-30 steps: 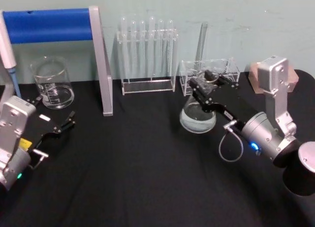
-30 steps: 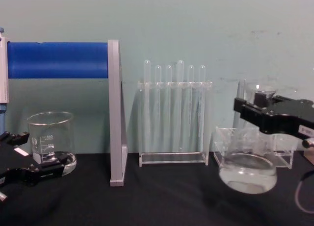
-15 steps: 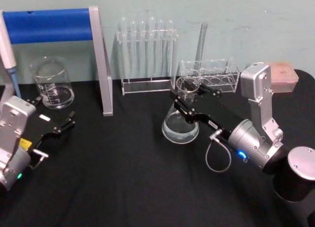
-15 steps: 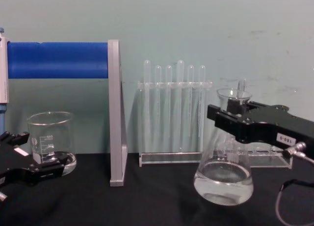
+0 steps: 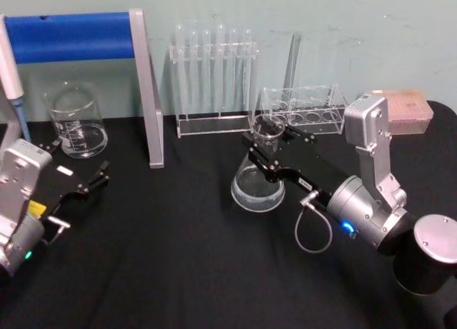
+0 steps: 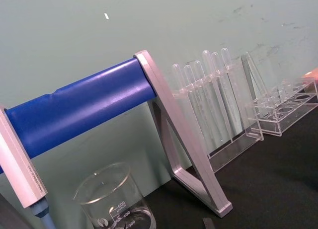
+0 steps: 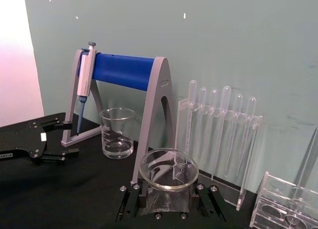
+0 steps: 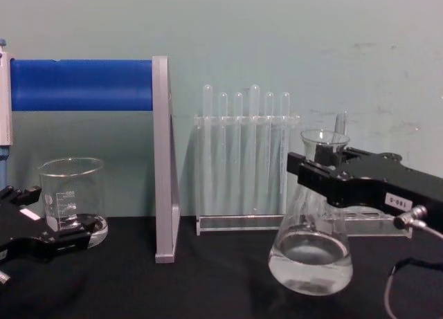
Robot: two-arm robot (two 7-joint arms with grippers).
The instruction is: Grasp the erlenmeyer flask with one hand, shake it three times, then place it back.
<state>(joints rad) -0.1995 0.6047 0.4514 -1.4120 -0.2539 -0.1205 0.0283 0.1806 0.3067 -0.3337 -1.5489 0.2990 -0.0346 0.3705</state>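
The erlenmeyer flask (image 5: 258, 180) (image 8: 310, 255) is clear glass with a little clear liquid in its wide base. It stands upright, low over the black table just right of centre; I cannot tell whether its base touches. My right gripper (image 5: 263, 152) (image 8: 320, 175) (image 7: 168, 198), black with a small white label, is shut on the flask's neck just under the flared rim (image 7: 168, 170). A grey cable (image 5: 308, 233) loops behind it. My left gripper (image 5: 82, 161) (image 7: 45, 148) rests open at the table's left, in front of the beaker.
At the back left, a glass beaker (image 5: 75, 122) stands under a blue-barred pipette stand (image 5: 71, 36) holding a pipette (image 5: 11, 79). A test tube rack (image 5: 214, 79) and a low clear rack (image 5: 303, 108) line the back wall. A pink box (image 5: 407, 111) sits far right.
The right gripper has carried the flask leftward and down from the back right, in front of the low rack, to the table's middle. The left arm has not moved.
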